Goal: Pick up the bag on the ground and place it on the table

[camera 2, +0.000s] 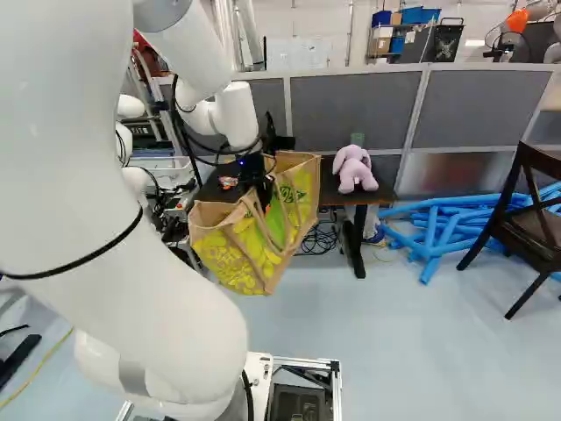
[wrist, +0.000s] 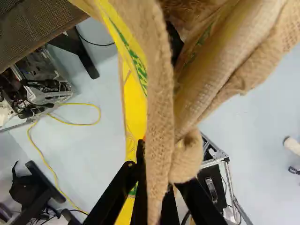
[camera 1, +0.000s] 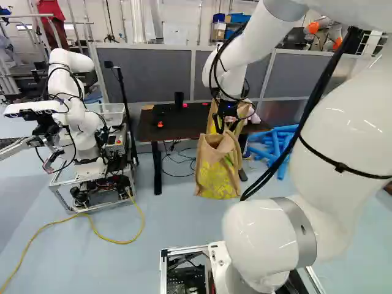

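And the claw [wrist: 156, 169] has the bag [camera 2: 235, 256] gripped, hanging before the table [camera 1: 177, 130], only the placing left!

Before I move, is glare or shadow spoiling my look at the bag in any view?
Left base view: small bright glints on the arm, none on the bag; right base view: pale reflection on the metal panel, well clear of the bag; wrist view: bag's outside evenly lit, its inner folds shaded.
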Controlling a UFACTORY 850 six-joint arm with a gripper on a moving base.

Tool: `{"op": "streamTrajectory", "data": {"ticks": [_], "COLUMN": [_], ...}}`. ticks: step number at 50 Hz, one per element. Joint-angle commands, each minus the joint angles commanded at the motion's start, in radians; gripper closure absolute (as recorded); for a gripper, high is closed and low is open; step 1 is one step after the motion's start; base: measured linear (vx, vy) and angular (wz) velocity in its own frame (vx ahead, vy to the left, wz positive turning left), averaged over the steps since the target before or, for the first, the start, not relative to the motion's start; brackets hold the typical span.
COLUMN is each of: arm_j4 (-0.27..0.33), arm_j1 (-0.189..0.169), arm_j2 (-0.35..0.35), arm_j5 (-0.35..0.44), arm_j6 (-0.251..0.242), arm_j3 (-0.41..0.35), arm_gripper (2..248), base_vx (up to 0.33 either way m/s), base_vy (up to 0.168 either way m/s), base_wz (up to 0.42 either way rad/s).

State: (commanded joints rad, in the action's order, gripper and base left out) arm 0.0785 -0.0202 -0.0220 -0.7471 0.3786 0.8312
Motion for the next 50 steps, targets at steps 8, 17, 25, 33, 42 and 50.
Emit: {"op": "streamTrajectory", "data": {"ticks": [8,17,25,33,42,50], "arm_j4": [0.000,0.000,0.000,0.000,0.000,0.000], "arm_j1": [0.000,0.001,0.001,0.001,0.002,0.002], "arm_j2": [-0.016,-0.031,-0.044,-0.055,-0.067,-0.075], "arm_j5": [-0.030,-0.065,-0.099,-0.136,-0.180,-0.219], "arm_j6": [0.000,0.000,0.000,0.000,0.000,0.000], "arm_j3": [0.013,0.029,0.045,0.061,0.081,0.101], "arm_gripper": [229,229,229,229,229,229], "base_vx": [0.000,0.000,0.000,0.000,0.000,0.000], "base_vy": [0.000,0.000,0.000,0.000,0.000,0.000], "base_wz": [0.000,0.000,0.000,0.000,0.000,0.000]}}
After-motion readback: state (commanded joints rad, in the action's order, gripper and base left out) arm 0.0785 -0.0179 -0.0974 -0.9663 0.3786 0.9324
